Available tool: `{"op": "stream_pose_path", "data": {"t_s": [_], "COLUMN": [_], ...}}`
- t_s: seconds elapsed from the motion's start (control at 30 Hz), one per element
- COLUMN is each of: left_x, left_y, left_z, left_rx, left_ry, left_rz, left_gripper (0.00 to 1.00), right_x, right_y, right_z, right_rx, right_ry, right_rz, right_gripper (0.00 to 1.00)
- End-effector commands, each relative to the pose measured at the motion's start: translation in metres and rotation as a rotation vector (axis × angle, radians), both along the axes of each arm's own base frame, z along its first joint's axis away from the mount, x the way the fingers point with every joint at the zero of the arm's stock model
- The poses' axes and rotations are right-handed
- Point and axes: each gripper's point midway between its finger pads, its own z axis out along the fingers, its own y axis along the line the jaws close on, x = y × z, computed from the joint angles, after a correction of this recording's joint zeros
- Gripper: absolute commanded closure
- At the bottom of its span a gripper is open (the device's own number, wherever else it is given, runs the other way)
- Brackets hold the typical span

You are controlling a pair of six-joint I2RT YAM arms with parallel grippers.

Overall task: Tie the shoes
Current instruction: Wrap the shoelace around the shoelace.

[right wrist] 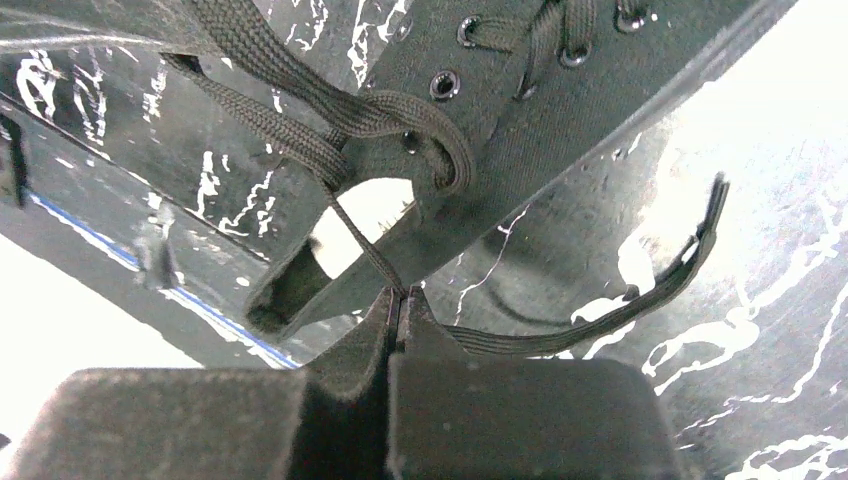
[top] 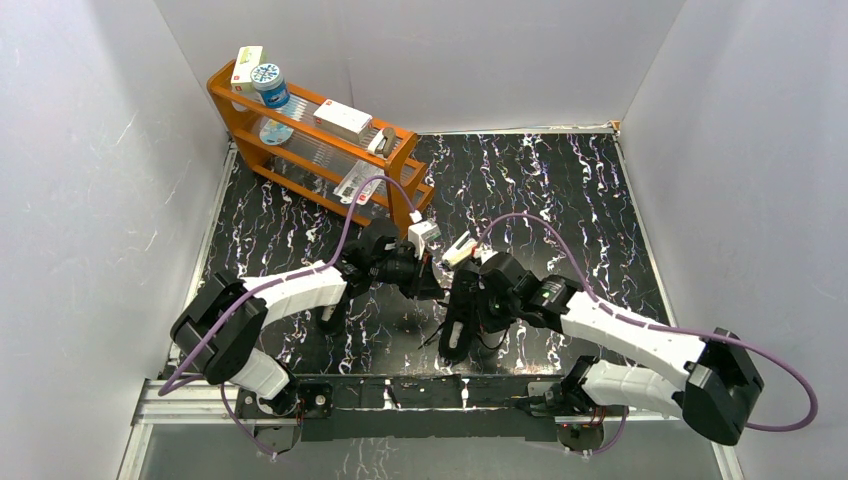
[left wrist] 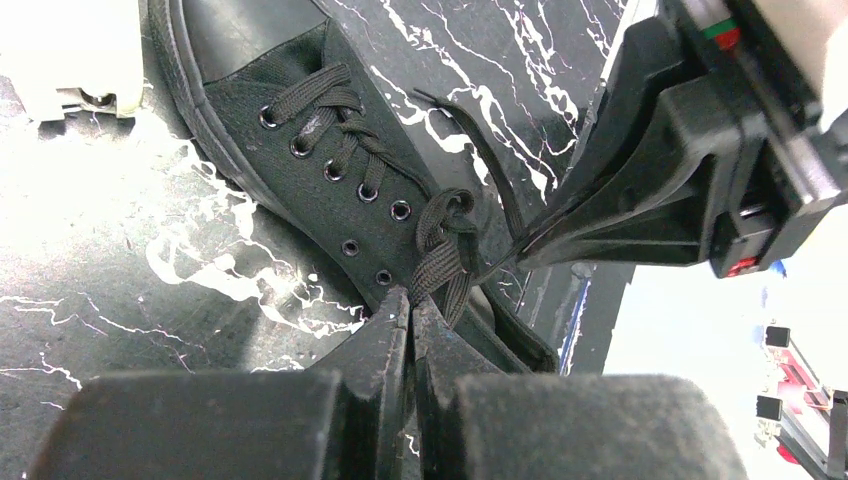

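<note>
A black low-top shoe (left wrist: pixel 300 130) lies on the black marbled table (top: pixel 560 200), seen in the top view as a dark shape (top: pixel 456 325) between the two arms. My left gripper (left wrist: pixel 412 298) is shut on the flat lace (left wrist: pixel 445 250) at the top eyelets. My right gripper (right wrist: pixel 400 296) is shut on the other lace strand (right wrist: pixel 360 245), which runs taut from the knot crossing. That lace's free end (right wrist: pixel 690 250) curls away over the table. In the left wrist view the right gripper (left wrist: pixel 525 250) hangs close over the shoe's opening. Both grippers meet at the shoe (top: pixel 445 290).
An orange rack (top: pixel 310 130) with bottles and small boxes stands at the back left. White walls enclose the table on three sides. A white object (left wrist: pixel 60 50) sits beside the shoe's toe. Purple cables arc over both arms.
</note>
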Motion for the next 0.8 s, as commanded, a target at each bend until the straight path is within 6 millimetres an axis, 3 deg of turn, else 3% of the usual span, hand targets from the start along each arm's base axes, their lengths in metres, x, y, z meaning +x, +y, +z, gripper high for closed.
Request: {"op": "stream_pose_path", "data": {"t_s": [0.0, 0.3, 0.53, 0.77], "left_x": [-0.009, -0.022, -0.035, -0.053], "left_y": [0.001, 0.008, 0.014, 0.024], "left_z": [0.015, 0.009, 0.016, -0.013], "left_rx": [-0.043, -0.026, -0.057, 0.007], "left_ry": [-0.022, 0.047, 0.097, 0.203], "left_rz": [-0.028, -0.030, 0.005, 0.070], "left_gripper": [1.00, 1.00, 1.00, 1.00], "right_x": [-0.002, 0.017, 0.020, 0.017], "right_y": [-0.001, -0.003, 0.000, -0.003], "right_z": [0.015, 0.012, 0.015, 0.011], "right_rx": [0.058, -0.015, 0.017, 0.025], "right_ry": [0.040, 0.066, 0.067, 0.093], "right_rz": [-0.121, -0.169, -0.169, -0.138], "right_gripper": [1.00, 1.00, 1.00, 1.00]}}
